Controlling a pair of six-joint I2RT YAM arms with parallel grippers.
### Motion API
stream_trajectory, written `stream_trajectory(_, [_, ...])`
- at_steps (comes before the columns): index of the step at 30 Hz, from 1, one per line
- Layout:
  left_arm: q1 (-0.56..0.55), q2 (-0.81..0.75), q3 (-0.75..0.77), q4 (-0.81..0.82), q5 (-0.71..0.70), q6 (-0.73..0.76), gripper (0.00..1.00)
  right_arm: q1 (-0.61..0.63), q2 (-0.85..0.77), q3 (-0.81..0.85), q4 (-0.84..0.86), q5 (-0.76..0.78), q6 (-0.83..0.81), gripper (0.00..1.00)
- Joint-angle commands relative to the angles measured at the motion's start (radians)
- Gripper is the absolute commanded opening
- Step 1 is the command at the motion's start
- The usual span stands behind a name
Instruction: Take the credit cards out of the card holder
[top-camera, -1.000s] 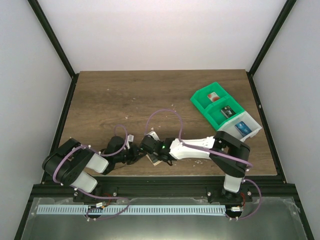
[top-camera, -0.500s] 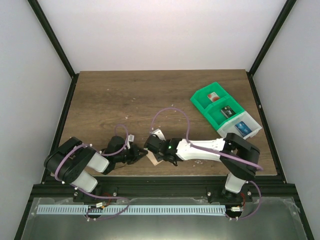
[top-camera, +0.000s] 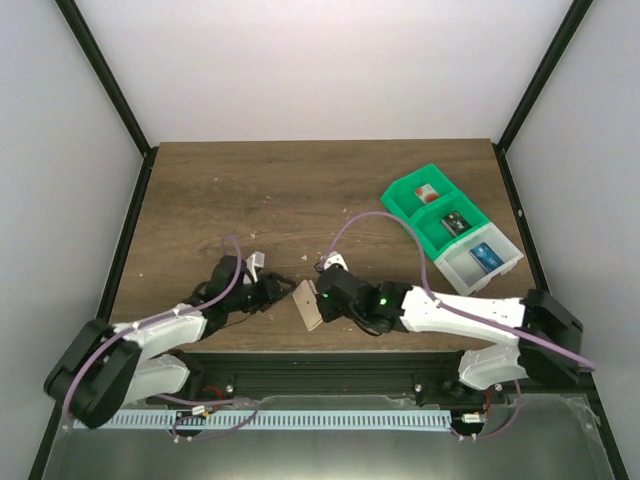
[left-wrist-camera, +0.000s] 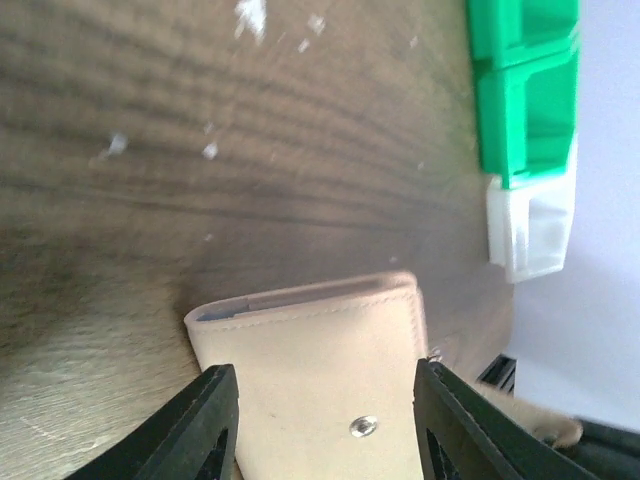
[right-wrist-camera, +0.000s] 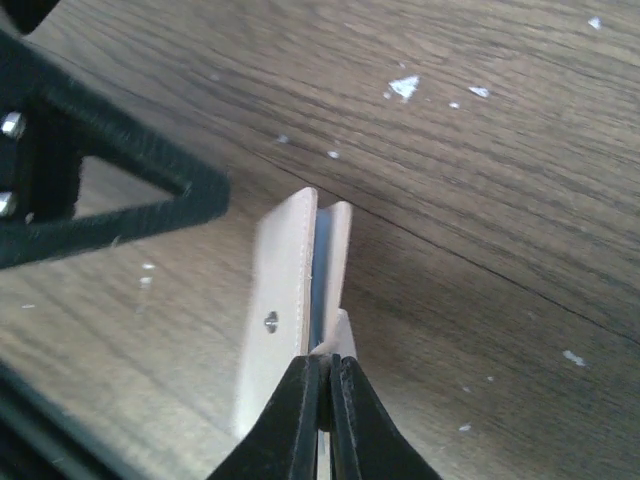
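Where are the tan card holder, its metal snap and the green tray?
card holder (left-wrist-camera: 310, 370): left wrist view, tan outer face.
metal snap (left-wrist-camera: 362, 427): left wrist view, its centre.
green tray (top-camera: 403, 203): top external view, left wall.

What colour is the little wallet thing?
The card holder is tan; the left wrist view shows it best.

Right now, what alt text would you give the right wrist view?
The right gripper is pinched shut on the near end of the tan card holder, seen edge-on with a pale blue-grey strip between its two flaps. Speckled wooden table behind.
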Motion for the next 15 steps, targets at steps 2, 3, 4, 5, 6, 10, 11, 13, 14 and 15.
stream_trajectory(2, [0.002, -0.177, 0.077, -0.333, -0.136, 0.114, 0.52, -0.004, -0.124, -0.078, 0.127, -0.126, 0.043, 0.00])
stream_trajectory(3, [0.002, -0.197, 0.075, -0.345, -0.137, 0.117, 0.52, -0.004, -0.139, -0.088, 0.141, -0.137, 0.052, 0.00])
stream_trajectory(4, [0.002, -0.213, 0.072, -0.349, -0.129, 0.119, 0.53, -0.004, -0.154, -0.099, 0.154, -0.149, 0.062, 0.00])
stream_trajectory(5, [0.002, -0.220, 0.066, -0.348, -0.108, 0.117, 0.53, -0.004, -0.163, -0.106, 0.168, -0.159, 0.070, 0.00])
stream_trajectory(6, [0.002, -0.221, 0.060, -0.342, -0.082, 0.111, 0.54, -0.004, -0.168, -0.112, 0.179, -0.168, 0.078, 0.00])
stream_trajectory(10, [-0.009, -0.194, 0.017, -0.275, 0.030, 0.076, 0.54, -0.004, -0.171, -0.141, 0.193, -0.135, 0.117, 0.00])
stream_trajectory(11, [-0.016, -0.190, 0.007, -0.261, 0.032, 0.070, 0.54, -0.004, -0.168, -0.143, 0.181, -0.118, 0.129, 0.01])
stream_trajectory(13, [-0.020, -0.191, -0.009, -0.256, 0.025, 0.064, 0.54, -0.004, -0.167, -0.146, 0.165, -0.096, 0.140, 0.00])
stream_trajectory(14, [-0.022, -0.193, -0.016, -0.251, 0.027, 0.061, 0.54, -0.004, -0.170, -0.147, 0.162, -0.094, 0.141, 0.01])
stream_trajectory(15, [-0.021, -0.198, -0.025, -0.244, 0.033, 0.057, 0.54, -0.004, -0.176, -0.146, 0.160, -0.096, 0.142, 0.00])
